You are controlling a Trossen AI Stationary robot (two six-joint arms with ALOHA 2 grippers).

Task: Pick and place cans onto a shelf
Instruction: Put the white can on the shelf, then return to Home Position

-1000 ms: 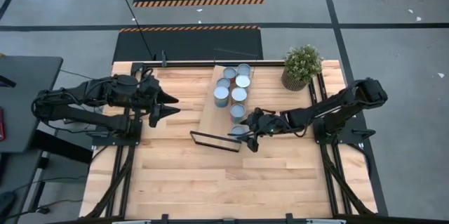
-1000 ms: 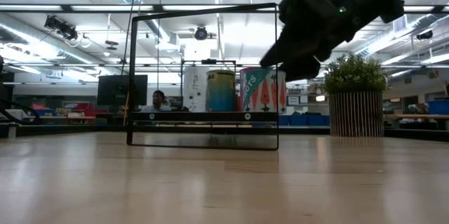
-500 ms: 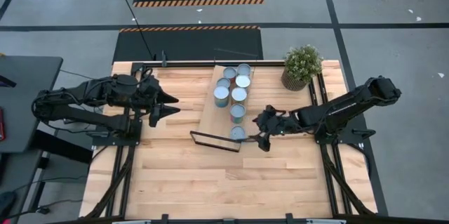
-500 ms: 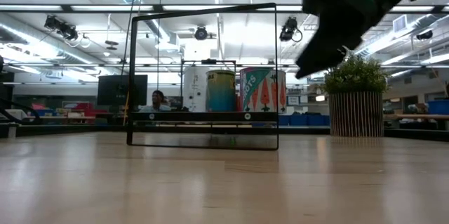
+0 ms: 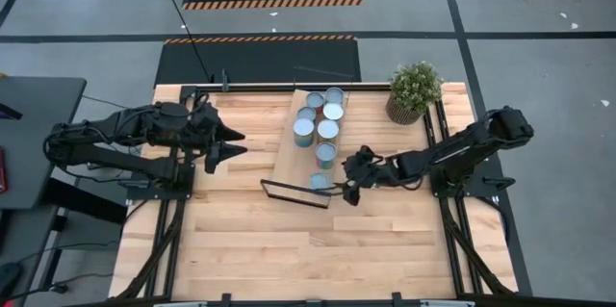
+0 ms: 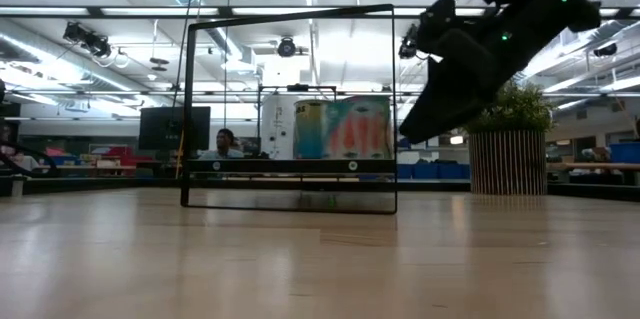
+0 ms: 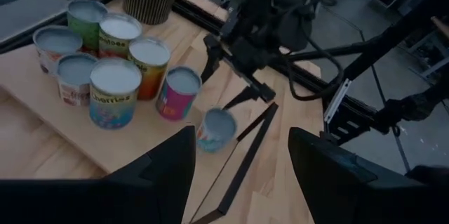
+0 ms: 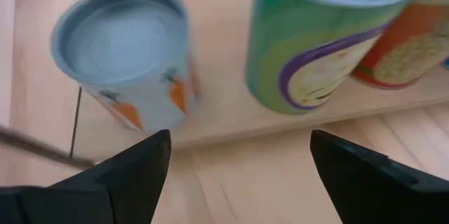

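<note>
Several cans (image 5: 322, 119) stand upright on the pale shelf board (image 5: 287, 153), clustered toward its far end. One pale can with carrot pictures (image 5: 319, 182) (image 8: 126, 62) stands alone on the shelf's near end, just inside the black metal frame (image 5: 294, 192). My right gripper (image 5: 344, 188) (image 8: 238, 136) is open, low, just to the right of this can. My left gripper (image 5: 236, 143) (image 7: 242, 140) hangs open above the table, left of the shelf, with nothing between its fingers. My right gripper is open, and the tip of one finger (image 7: 233, 103) meets the carrot can's side near its top rim (image 7: 226, 116). The fingers slant down from the table's right; the can lies ahead of that finger, not between the two. The can stands on the shelf.
A potted plant (image 5: 414, 90) stands at the table's far right corner. A green can (image 8: 316, 48) and a red one behind it stand close beyond the carrot can. The near half of the tabletop (image 5: 308, 249) is bare wood.
My right gripper drew back from the carrot can toward the table's right and rose, then came down and back left against it. The can has slid a little toward the table's left along the shelf's near end, still upright. The left arm kept still.
</note>
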